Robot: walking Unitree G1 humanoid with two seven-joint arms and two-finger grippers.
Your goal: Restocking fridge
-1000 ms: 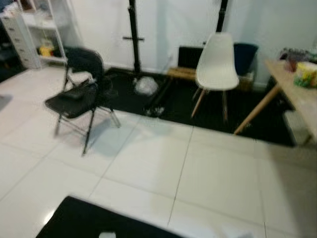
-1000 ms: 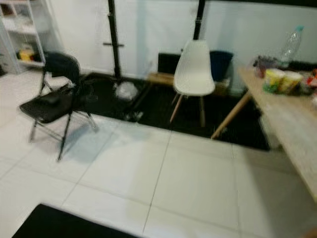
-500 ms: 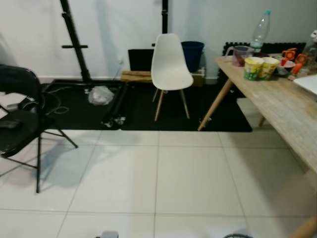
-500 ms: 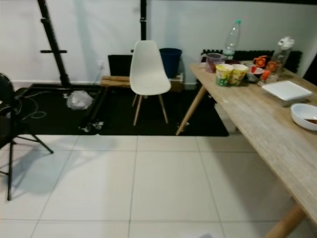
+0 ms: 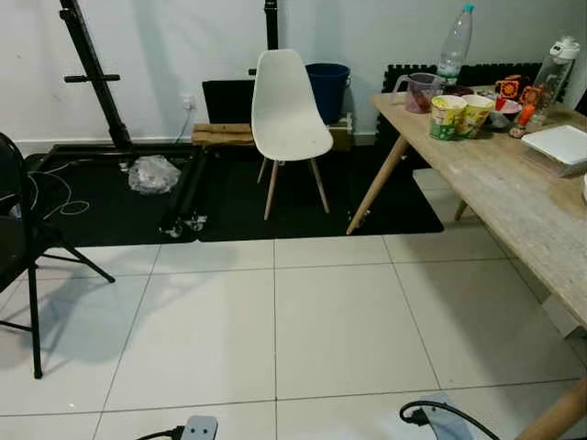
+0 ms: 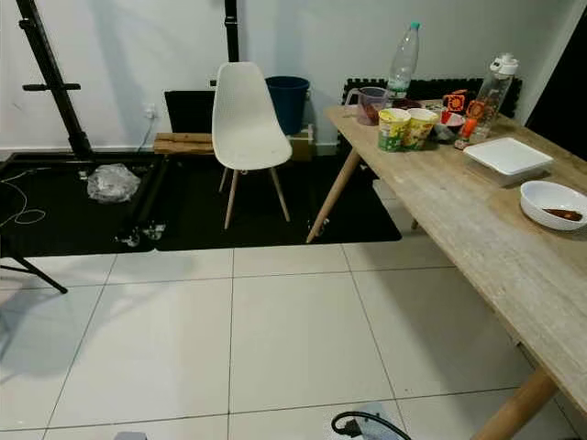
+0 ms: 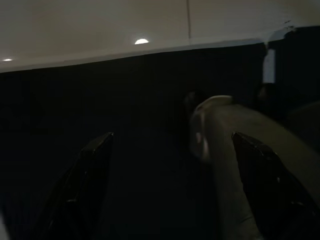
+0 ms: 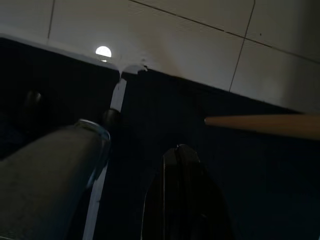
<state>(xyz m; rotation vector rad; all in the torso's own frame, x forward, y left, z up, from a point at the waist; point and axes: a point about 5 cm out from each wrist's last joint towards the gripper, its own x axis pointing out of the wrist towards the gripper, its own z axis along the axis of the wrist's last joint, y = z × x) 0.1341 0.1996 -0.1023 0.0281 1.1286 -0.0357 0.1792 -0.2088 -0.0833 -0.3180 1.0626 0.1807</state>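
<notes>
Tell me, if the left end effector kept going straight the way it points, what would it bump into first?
Probably the black mat on the floor: the left end effector points down at it, though the dark view hides depth.

Head eyes overlook floor (wrists floorward, dark).

White chair beside wooden table

White chair, blue bin, pale wood table, black mat
</notes>
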